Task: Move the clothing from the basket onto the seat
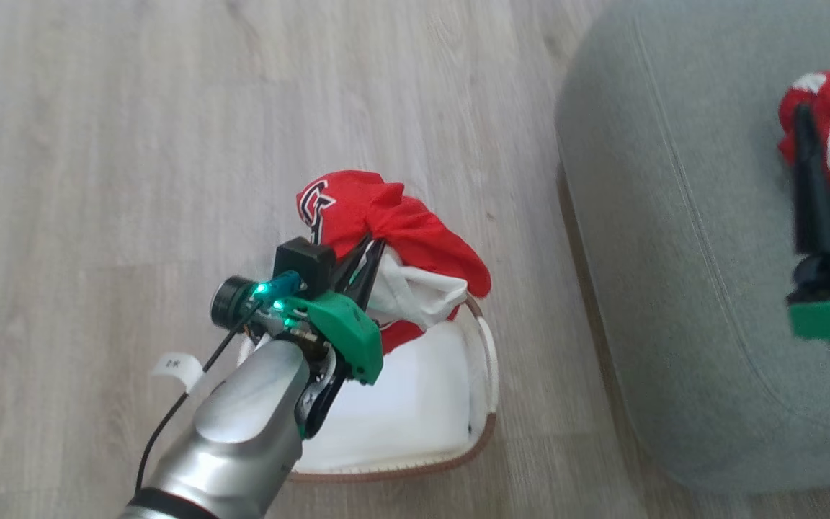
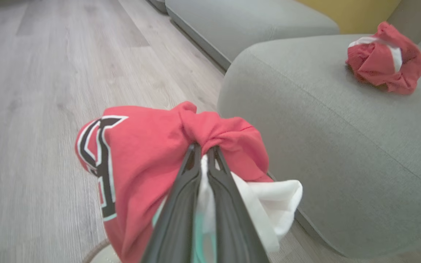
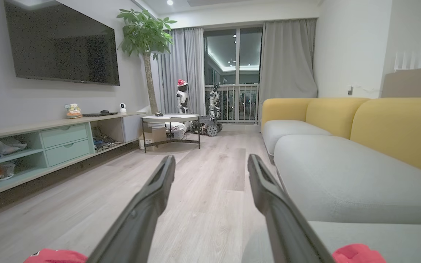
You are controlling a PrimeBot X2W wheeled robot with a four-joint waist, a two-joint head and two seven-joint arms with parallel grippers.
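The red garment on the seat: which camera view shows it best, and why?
Left wrist view: the garment lies whole on the seat. Head view crops it at the edge, behind the right fingers. Right wrist view catches red scraps, probably it.

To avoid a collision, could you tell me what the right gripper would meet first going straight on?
The way looks free: the open right gripper points over wooden floor beside the seat. The far round table may be first, though depth is unclear.
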